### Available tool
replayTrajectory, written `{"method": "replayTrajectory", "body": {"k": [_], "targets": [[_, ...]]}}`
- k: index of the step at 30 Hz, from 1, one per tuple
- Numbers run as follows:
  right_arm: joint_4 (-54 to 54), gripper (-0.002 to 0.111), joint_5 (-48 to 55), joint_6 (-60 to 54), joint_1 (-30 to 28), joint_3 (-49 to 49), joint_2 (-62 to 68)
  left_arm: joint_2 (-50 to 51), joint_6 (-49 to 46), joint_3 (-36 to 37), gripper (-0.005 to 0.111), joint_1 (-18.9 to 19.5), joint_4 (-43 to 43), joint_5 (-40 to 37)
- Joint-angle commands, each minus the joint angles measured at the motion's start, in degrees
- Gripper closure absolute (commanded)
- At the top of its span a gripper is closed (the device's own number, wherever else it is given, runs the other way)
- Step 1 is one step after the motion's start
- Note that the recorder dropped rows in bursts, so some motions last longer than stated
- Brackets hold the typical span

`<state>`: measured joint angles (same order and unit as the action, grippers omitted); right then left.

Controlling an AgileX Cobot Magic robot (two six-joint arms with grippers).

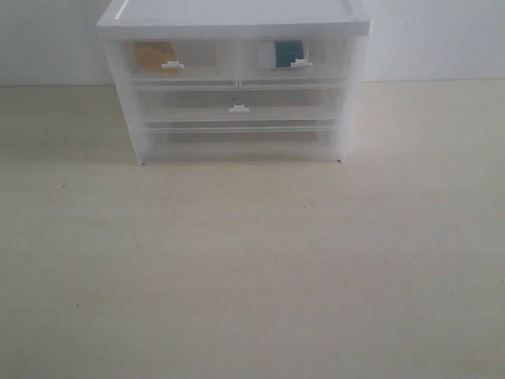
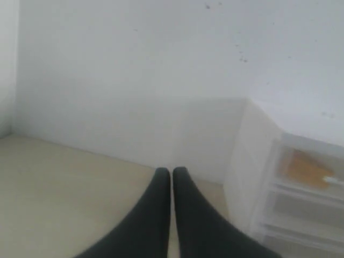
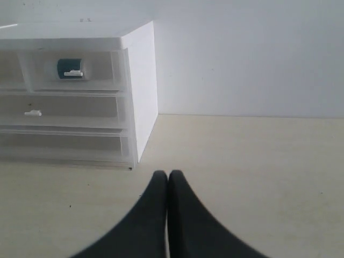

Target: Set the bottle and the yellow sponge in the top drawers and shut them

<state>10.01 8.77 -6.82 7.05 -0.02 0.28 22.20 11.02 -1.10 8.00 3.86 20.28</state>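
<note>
- cabinet [image 1: 237,28]: white, standing at the far side of the table [image 1: 252,276] with its back near the pale wall [image 1: 442,39]; it holds translucent drawers in three tiers.
- top drawers [image 1: 201,59]: two half-width units side by side in the upper tier, both fronts flush with the cabinet face, each bearing a small white tab handle [image 1: 173,65].
- yellow sponge [image 1: 152,55]: a mustard patch inside the left top drawer, just behind its handle; the frosted drawer front stands between camera and sponge, so its outline is blurred (the left wrist view shows it as an orange smear).
- bottle [image 1: 287,52]: inside the right top drawer, just behind that drawer's handle; only the teal label reads through the plastic, and the cap cannot be made out.
- middle drawer [image 1: 237,101] and bottom drawer [image 1: 237,144]: full width, fronts flush, the middle one with a tab at its centre; what they hold cannot be told.
- left gripper [image 2: 171,180]: two dark fingers pressed together along their length, gripping nothing, held over the table off the cabinet's left side and well apart from it.
- right gripper [image 3: 167,183]: fingers likewise pressed together on nothing, held over the table off the cabinet's right front corner, apart from it.
- table: pale, wood-toned, with a few small dark specks in front of the cabinet.
</note>
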Motion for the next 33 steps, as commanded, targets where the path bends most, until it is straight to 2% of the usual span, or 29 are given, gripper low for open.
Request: {"method": "replayTrajectory", "body": {"k": [1, 6, 10, 33], "targets": [[0.1, 0.109, 0.1, 0.3, -0.2, 0.0, -0.3, -9.9, -14.4, 1.1, 0.103, 0.4, 6.4, -10.8], [0.1, 0.109, 0.1, 0.3, -0.2, 0.0, -0.3, -21.5, -17.1, 1.1, 0.103, 2.9, 5.0, -24.6], [0.1, 0.109, 0.1, 0.3, -0.2, 0.0, -0.3, -22.2, -17.1, 1.1, 0.103, 3.0, 3.8, -29.3], [0.1, 0.109, 0.1, 0.3, -0.2, 0.0, -0.3, -22.2, -17.1, 1.1, 0.103, 3.0, 3.8, -29.7]]}}
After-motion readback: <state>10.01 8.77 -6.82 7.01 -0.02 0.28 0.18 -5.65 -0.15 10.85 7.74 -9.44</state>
